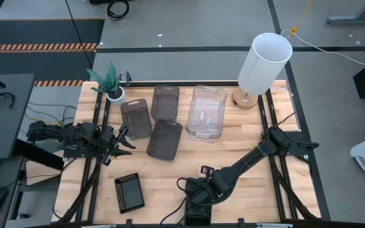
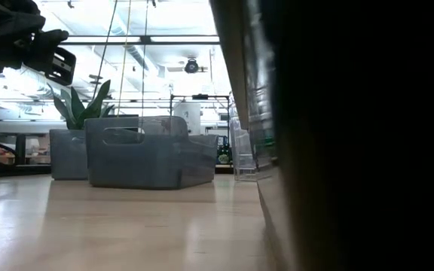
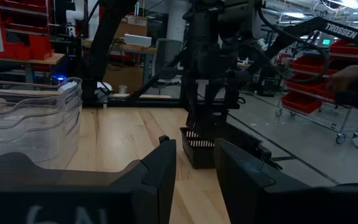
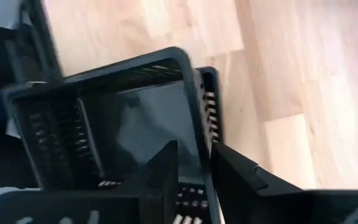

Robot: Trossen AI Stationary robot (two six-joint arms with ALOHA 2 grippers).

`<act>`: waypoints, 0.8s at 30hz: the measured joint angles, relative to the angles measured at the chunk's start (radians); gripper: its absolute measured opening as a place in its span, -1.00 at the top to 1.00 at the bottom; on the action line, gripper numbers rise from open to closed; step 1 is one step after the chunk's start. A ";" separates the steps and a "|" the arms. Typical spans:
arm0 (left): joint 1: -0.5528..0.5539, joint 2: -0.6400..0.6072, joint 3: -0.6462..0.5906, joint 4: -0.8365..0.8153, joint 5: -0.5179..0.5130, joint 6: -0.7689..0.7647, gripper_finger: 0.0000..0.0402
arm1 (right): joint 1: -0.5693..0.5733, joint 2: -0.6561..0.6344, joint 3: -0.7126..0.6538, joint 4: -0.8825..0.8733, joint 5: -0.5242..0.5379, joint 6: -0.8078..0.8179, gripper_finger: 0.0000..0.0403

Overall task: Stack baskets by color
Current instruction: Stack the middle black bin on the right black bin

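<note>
Two small black mesh baskets, one nested in the other, sit at the table's near edge under my right gripper. It points down and is open, one finger inside the rim wall and one outside, with a gap showing. They also show in the left wrist view as a black basket. A third black basket lies alone at the near left. Three grey baskets stand apart near the middle. The clear baskets are stacked. My left gripper waits open at the left.
A tall white cylinder stands at the far right and a potted plant at the far left. Bare wood lies between the grey baskets and the near edge. A dark shape close to the low camera blocks its right half.
</note>
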 joint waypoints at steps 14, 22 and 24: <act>0.000 0.000 0.000 0.000 0.000 0.000 0.42 | -0.039 0.001 -0.061 0.009 -0.039 -0.026 0.45; 0.000 0.000 0.000 0.000 0.000 0.000 0.42 | 0.008 0.000 -0.092 0.228 -0.020 -0.061 0.45; 0.000 0.000 0.000 0.000 0.000 0.000 0.42 | 0.016 0.000 -0.125 0.288 -0.022 -0.048 0.46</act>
